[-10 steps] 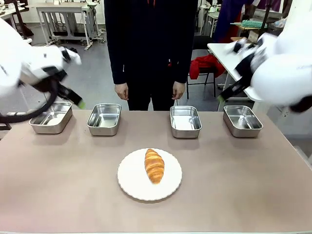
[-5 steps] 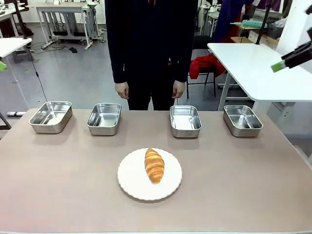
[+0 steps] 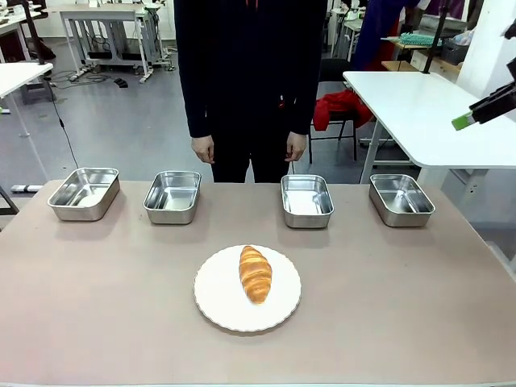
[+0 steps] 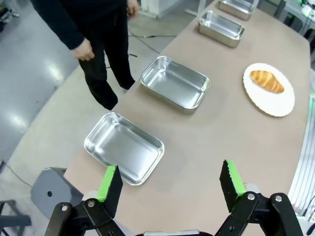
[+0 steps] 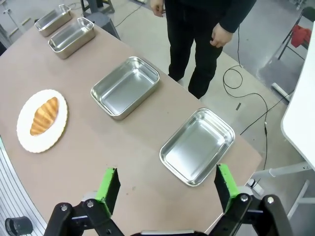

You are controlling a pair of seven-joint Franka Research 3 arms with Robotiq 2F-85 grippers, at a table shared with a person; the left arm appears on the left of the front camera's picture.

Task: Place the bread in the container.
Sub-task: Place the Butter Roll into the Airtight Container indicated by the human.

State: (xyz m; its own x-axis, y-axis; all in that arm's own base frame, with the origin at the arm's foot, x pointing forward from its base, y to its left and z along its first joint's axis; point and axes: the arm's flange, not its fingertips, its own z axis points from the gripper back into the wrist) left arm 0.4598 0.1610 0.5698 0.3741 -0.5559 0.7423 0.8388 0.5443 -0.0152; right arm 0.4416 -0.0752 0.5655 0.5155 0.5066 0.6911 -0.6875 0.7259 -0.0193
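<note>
The bread is a golden-brown croissant lying on a round white plate at the middle of the table. Several steel containers stand in a row along the far edge, among them one at far left and one at far right; I cannot tell which the task means. My left gripper hangs open high above the table's left end, over a container; the bread lies far off. My right gripper is open high above the right end, over a container, far from the bread.
A person stands at the far side with both hands down by the table edge. A green-tipped finger of my right arm shows at the upper right. A white table stands behind on the right. The brown tabletop is bare around the plate.
Both arms have lifted away from the containers. The left arm has left the front view, and the right arm has drawn back to the upper right edge. Bread and containers have not moved.
</note>
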